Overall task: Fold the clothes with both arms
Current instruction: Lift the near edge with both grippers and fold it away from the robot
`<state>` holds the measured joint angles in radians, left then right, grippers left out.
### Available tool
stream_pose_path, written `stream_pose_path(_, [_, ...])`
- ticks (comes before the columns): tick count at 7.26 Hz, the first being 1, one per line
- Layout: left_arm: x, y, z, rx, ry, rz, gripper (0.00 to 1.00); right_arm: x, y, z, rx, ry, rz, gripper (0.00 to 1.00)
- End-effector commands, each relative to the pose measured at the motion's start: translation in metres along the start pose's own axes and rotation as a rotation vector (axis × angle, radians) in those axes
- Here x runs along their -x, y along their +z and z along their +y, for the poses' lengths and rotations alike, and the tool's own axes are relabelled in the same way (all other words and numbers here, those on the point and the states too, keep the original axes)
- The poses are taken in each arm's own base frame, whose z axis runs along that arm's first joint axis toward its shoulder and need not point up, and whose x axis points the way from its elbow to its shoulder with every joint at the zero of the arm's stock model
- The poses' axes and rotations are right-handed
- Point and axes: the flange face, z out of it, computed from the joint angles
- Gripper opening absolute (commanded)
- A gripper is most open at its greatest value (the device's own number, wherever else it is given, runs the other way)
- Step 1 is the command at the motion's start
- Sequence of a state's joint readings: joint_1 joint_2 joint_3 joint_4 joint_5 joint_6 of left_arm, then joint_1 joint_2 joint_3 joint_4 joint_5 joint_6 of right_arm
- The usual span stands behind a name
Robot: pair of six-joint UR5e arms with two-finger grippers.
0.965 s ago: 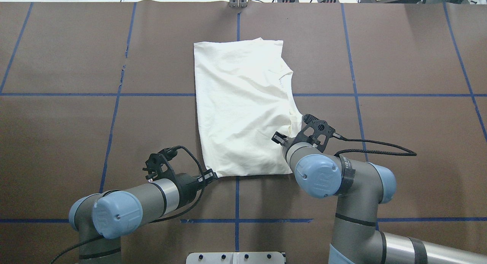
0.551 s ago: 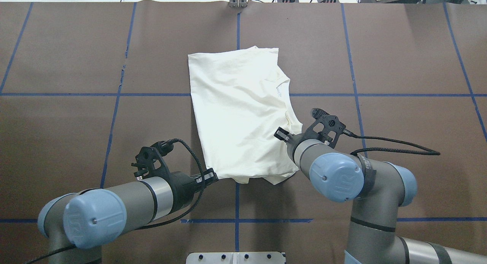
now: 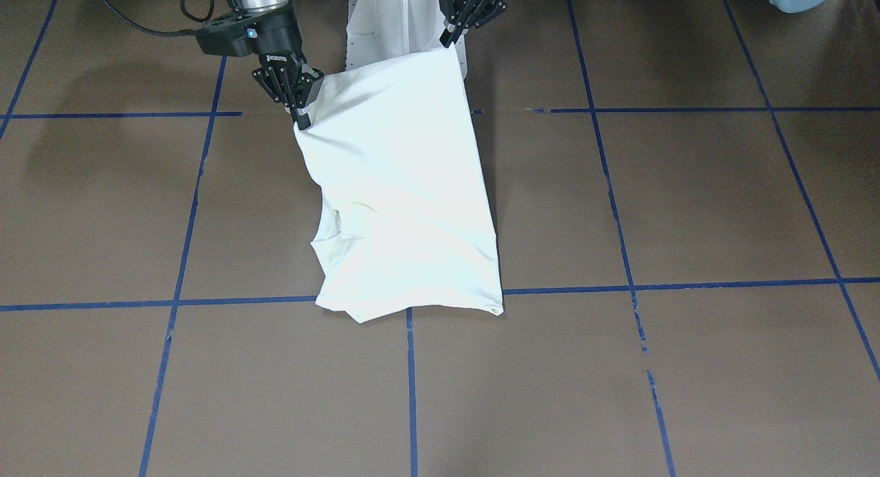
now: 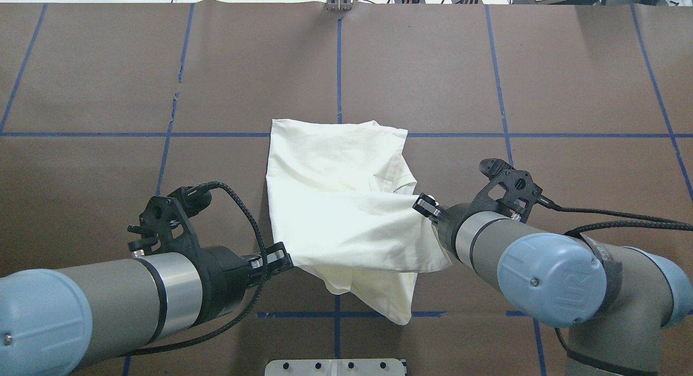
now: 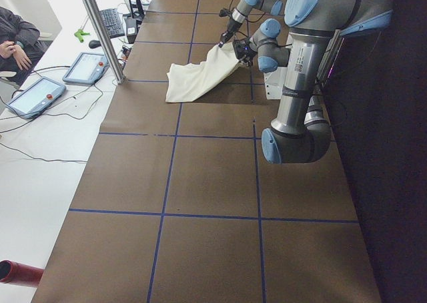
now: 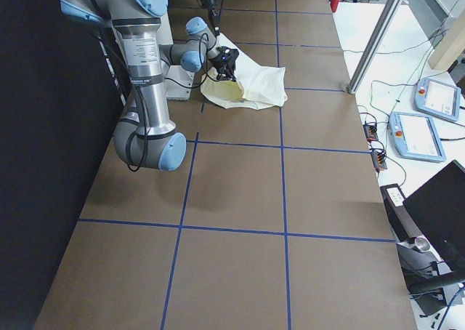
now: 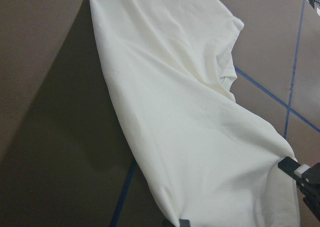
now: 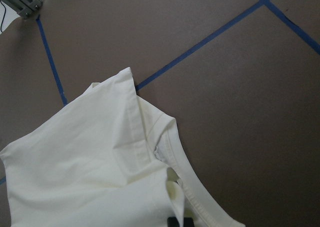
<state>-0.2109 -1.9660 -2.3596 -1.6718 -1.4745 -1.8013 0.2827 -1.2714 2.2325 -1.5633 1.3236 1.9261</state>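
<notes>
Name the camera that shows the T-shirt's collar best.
Right wrist-mounted: the ribbed collar sits close up. Overhead and front-facing show it only as a small fold at the edge of the T-shirt; the left wrist view shows it far off; the side views are too small.

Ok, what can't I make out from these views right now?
Left gripper: tips cut off by the left wrist view's bottom edge.
Right gripper: likewise in the right wrist view.
T-shirt sleeves: in no view; its own folds cover them.
Both side views: grips too small.
</notes>
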Motion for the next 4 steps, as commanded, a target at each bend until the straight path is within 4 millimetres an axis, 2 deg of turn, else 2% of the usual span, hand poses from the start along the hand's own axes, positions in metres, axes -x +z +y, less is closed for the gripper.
stream_pose_path(1, [-0.025,0.007,-0.033,-0.071,0.072,-0.026,0.0,0.039,0.035,0.01,-0.027,0.003,0.026,0.0])
stream_pose_path(3, [-0.047,0.045,-0.094,-0.127,0.121,-0.095,0.0,0.045,0.059,-0.011,-0.073,0.017,0.053,0.0])
stream_pose_path(4, [-0.059,0.063,-0.125,-0.173,0.143,-0.126,0.0,0.059,0.077,-0.015,-0.087,0.026,0.072,0.0])
